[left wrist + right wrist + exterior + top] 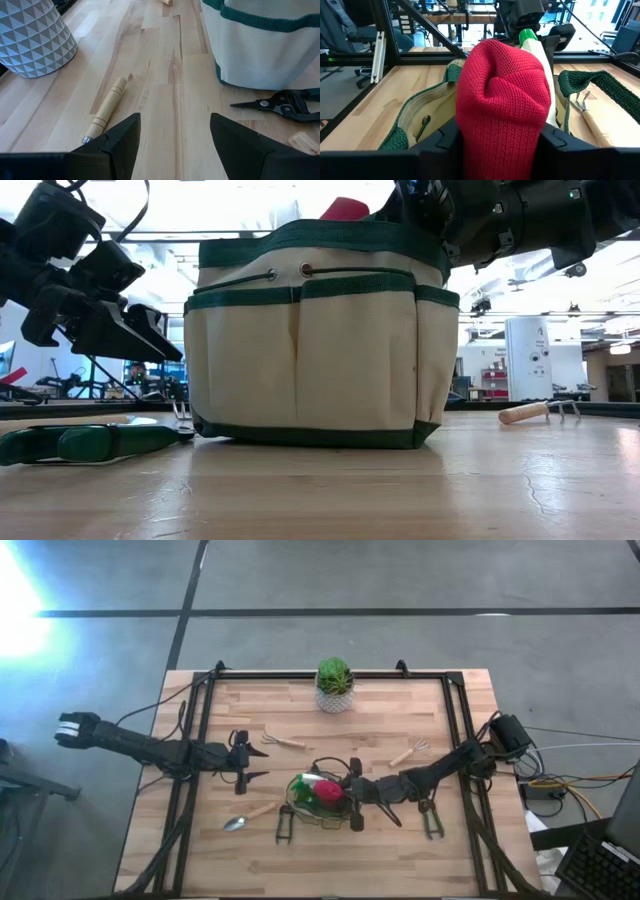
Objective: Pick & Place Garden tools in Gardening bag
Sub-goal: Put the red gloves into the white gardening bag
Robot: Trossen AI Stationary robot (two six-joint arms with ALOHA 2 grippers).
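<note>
Red item (pixel 502 105) clamped between my right gripper's (pixel 500 145) fingers, held over the open mouth of the gardening bag (pixel 318 802), which sits mid-table toward the front edge; green spray bottle (pixel 529 37) already pokes up inside. Step in hand looks like the drop: next I'd lower a bit, open, and lift clear without snagging a handle. My right arm reaches in from the right side, stretched low across the table. Left gripper (pixel 172 137) hovers part open well above the wood left of the bag, facing the rake (pixel 283 741), with shears (pixel 285 105) near the bag's base. Trowel (pixel 250 816) and a second rake (pixel 409 753) lie out, so several tools remain.
</note>
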